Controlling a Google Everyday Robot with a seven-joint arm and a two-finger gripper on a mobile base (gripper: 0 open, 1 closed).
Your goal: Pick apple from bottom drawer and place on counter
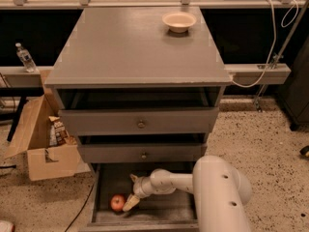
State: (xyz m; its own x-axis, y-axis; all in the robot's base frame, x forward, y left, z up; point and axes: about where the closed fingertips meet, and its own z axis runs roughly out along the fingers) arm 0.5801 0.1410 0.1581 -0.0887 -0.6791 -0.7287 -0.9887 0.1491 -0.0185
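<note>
Gripper sits low in drawer, fingers wide just right of apple; best slide left so they straddle it squarely before closing gently.

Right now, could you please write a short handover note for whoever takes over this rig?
End effector: open, inside the bottom drawer, close beside the apple, holding nothing.
Apple: on the drawer floor, front left.
Counter: a bowl sits at its far right.
Done: drawer open, arm in the drawer.
Left: grasp the apple, lift it out, set it on the counter.
</note>
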